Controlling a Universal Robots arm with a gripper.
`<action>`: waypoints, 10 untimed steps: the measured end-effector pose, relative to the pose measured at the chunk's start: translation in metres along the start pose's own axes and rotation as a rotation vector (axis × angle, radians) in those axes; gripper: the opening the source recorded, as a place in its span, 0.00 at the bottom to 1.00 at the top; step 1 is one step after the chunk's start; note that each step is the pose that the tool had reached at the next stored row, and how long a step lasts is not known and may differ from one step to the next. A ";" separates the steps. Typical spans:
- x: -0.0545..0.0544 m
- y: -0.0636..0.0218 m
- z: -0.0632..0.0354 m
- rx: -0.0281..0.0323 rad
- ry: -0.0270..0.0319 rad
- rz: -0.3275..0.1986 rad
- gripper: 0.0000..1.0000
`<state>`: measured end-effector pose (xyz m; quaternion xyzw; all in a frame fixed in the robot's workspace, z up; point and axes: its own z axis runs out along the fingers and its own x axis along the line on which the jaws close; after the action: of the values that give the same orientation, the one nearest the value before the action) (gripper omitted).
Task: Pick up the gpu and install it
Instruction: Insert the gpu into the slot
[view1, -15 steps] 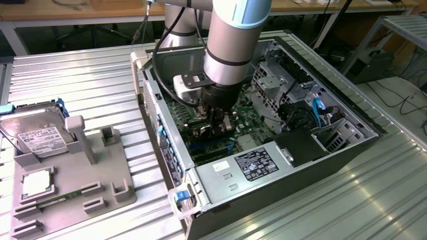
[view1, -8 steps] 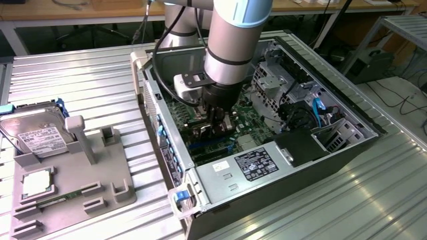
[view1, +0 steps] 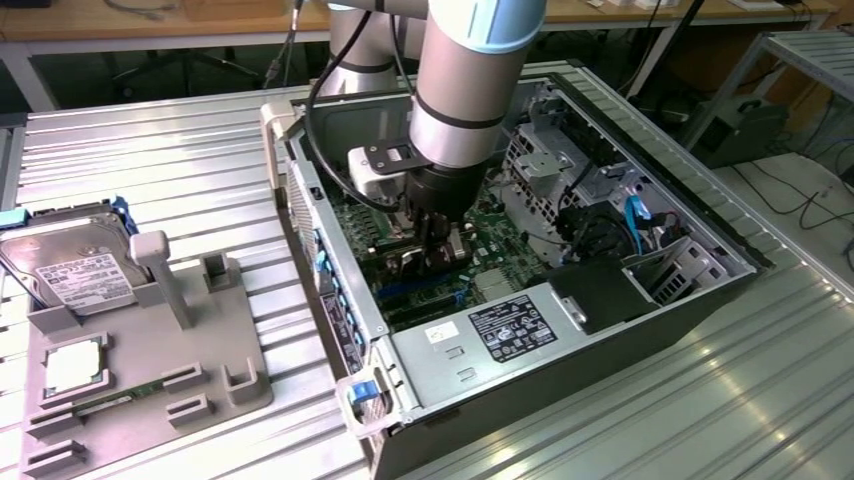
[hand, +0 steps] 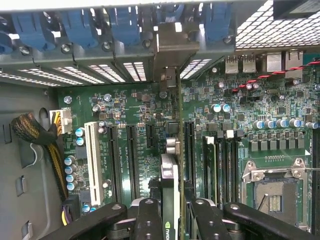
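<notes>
Step in hand: I was in the install step; the picking up was already done, and I judged the card was being brought to its slot.
My claw: it was pinching the gpu by its two faces, the fingers closed on the thin card from both sides.
Where the gpu was: it stood on its edge inside the open computer case, just above the green motherboard, between the long black expansion slots. Its silvery metal bracket reached toward the rear wall of the case, near the blue slot clips.
Seated or not: I could not tell if the card edge was already in a slot or only over it.
My arm: in the exterior view it came down straight into the case, over the motherboard.
Other parts: the hard drive and the CPU chip lay in the grey holder on the metal surface, on the exterior view's left, well apart from the case. The CPU socket on the board was empty.
What the next move calls for, in my judgement: the card edge must stay in line with one slot and the bracket with its rear opening, then an even, straight press. A tilt could jam the card beside the slot.
</notes>
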<state>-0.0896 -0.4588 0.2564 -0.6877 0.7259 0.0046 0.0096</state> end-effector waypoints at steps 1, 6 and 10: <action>0.001 -0.0001 0.0000 0.0000 0.0000 0.000 0.27; 0.001 -0.0001 0.0006 0.0000 0.0000 0.000 0.27; 0.001 0.0000 0.0024 -0.0007 0.0000 0.000 0.27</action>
<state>-0.0896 -0.4600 0.2539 -0.6877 0.7259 0.0049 0.0094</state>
